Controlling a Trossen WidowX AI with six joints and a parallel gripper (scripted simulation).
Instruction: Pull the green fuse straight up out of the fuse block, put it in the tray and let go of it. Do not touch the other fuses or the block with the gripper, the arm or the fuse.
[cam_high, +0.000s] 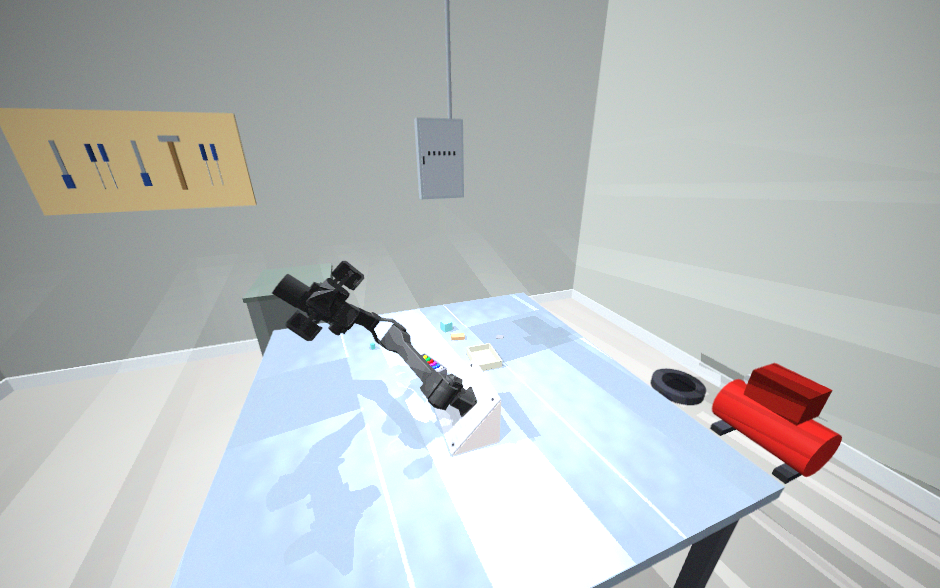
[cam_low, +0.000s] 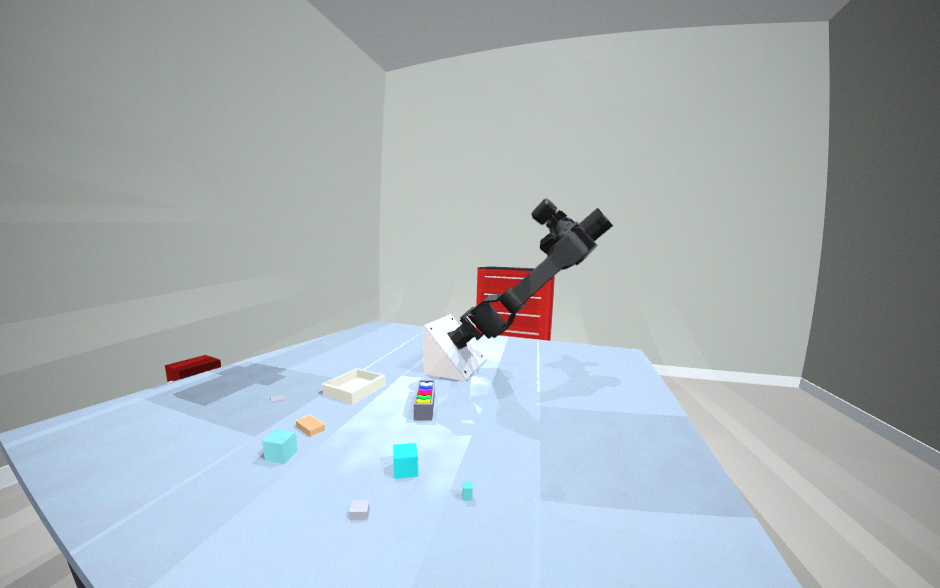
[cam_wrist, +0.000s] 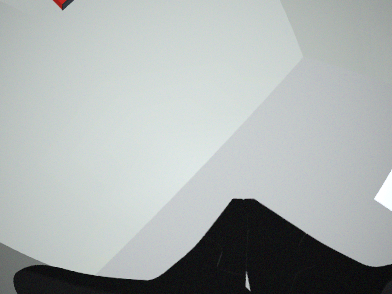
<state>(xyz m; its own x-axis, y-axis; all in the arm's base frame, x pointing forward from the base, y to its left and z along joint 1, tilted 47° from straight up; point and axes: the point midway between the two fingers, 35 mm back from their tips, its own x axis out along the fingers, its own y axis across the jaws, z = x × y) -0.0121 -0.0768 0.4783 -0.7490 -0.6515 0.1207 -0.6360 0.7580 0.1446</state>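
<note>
The green fuse (cam_low: 423, 398) sits in the dark fuse block (cam_low: 423, 411), in a row of coloured fuses with yellow and red beside it. In the top view the arm partly hides the block. The cream tray (cam_high: 491, 364) (cam_low: 337, 393) stands beside the block, and no fuse shows in it. My gripper (cam_wrist: 242, 210) is shut, with its fingertips together and nothing between them. It is raised high above the table, away from the block and the tray, and the wrist view shows mostly walls and ceiling beyond the fingertips.
The arm's white wedge base (cam_high: 481, 431) (cam_low: 443, 353) stands close behind the block. Also on the table are an orange block (cam_high: 458, 336) (cam_low: 309, 425), a pale teal cube (cam_high: 445, 325) (cam_low: 279, 445), a cyan cube (cam_low: 405, 461), a small teal block (cam_low: 467, 490) and a grey block (cam_low: 359, 509).
</note>
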